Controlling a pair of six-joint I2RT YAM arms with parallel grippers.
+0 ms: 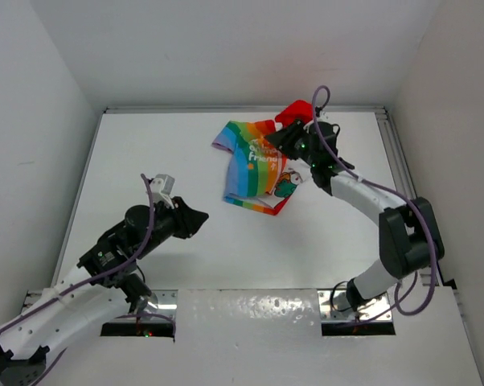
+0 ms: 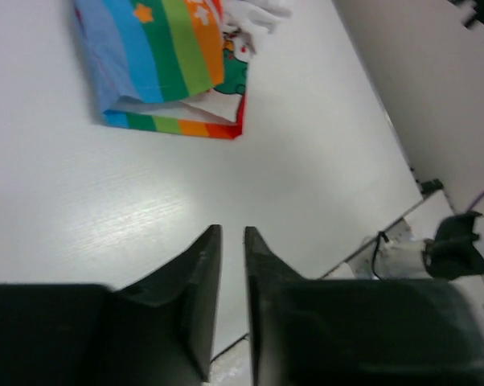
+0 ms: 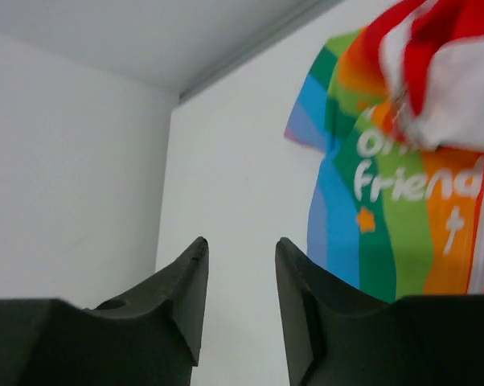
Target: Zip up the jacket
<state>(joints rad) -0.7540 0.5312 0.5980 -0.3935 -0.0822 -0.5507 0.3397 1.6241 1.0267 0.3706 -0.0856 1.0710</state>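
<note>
The jacket (image 1: pixel 254 165) lies crumpled on the white table at back centre-right. It is rainbow-striped with white lettering, a cartoon animal print near its lower right, and a red hood (image 1: pixel 294 112) bunched at the top right. My right gripper (image 1: pixel 276 143) hovers over the jacket's upper part beside the hood, open and empty. In the right wrist view its fingertips (image 3: pixel 240 245) frame bare table left of the jacket (image 3: pixel 387 217). My left gripper (image 1: pixel 202 219) is apart from the jacket, near left of it. Its jaws (image 2: pixel 231 233) are nearly together and empty, and the jacket's hem (image 2: pixel 162 64) lies ahead.
White walls close in the table (image 1: pixel 145 161) at the back and on both sides. A metal rail (image 1: pixel 395 153) runs along the right edge. The right arm's base and cable (image 2: pixel 459 249) show in the left wrist view at the near edge.
</note>
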